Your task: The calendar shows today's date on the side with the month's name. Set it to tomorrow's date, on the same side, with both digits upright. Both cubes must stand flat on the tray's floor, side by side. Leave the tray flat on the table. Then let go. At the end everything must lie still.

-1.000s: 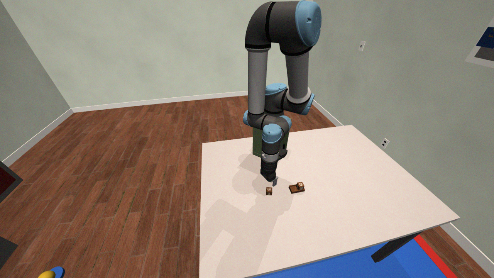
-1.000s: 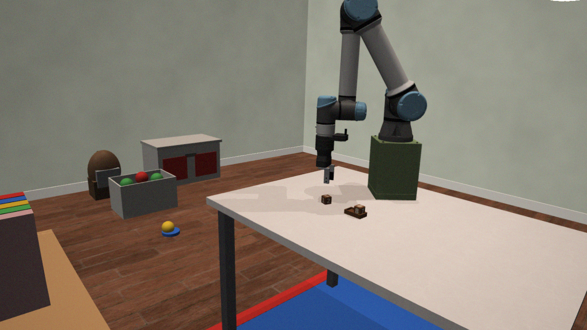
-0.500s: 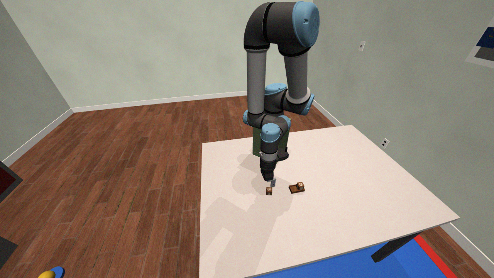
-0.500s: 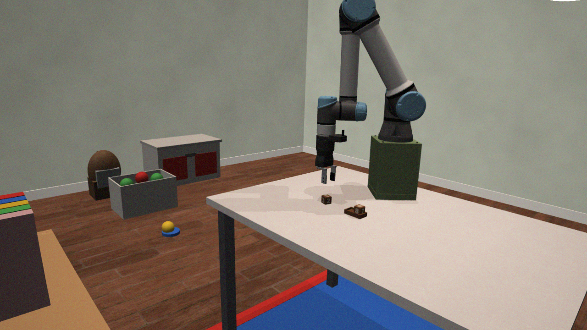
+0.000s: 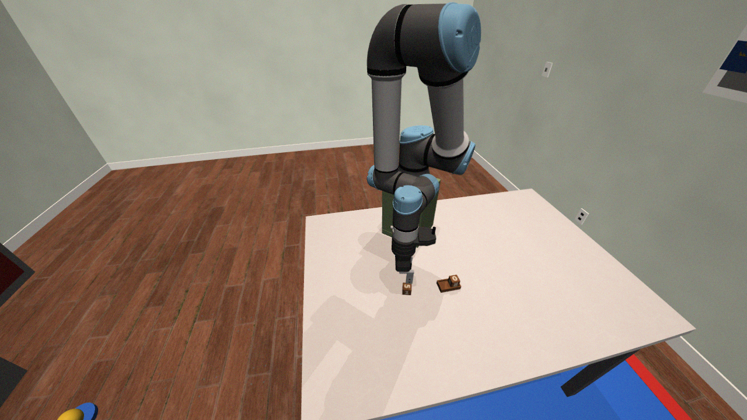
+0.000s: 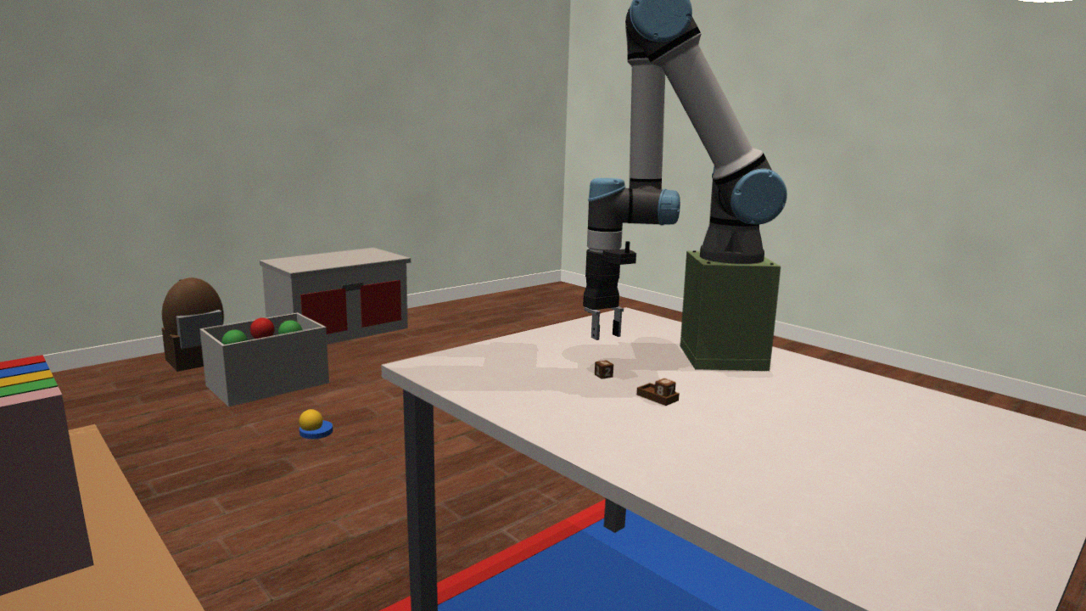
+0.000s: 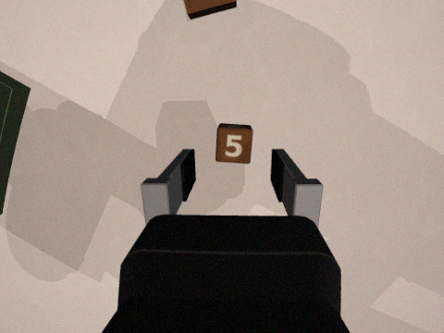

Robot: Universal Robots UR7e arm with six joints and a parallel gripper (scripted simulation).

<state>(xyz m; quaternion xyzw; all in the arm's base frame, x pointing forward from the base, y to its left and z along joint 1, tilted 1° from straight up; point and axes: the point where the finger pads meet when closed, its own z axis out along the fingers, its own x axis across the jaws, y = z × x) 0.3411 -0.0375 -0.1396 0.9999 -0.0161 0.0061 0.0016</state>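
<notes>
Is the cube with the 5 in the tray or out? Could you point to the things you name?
Out: the cube point(image 5: 407, 289) point(image 6: 603, 369) point(image 7: 234, 144) sits on the table, apart from the tray point(image 5: 443, 285) point(image 6: 650, 394) point(image 7: 210, 6).

Above the loose cube point(image 5: 407, 289) point(image 6: 603, 369) point(image 7: 234, 144), your gripper point(image 5: 407, 277) point(image 6: 606, 333) point(image 7: 232, 165) has turned about its upright axis. In the exterior view, you saw its fingers nearly overlapping a second ago; now you see them apart, one to each side above that cube. The dark wrist bracket point(image 5: 426, 236) point(image 6: 620, 256) above the cube has swung round too.
</notes>
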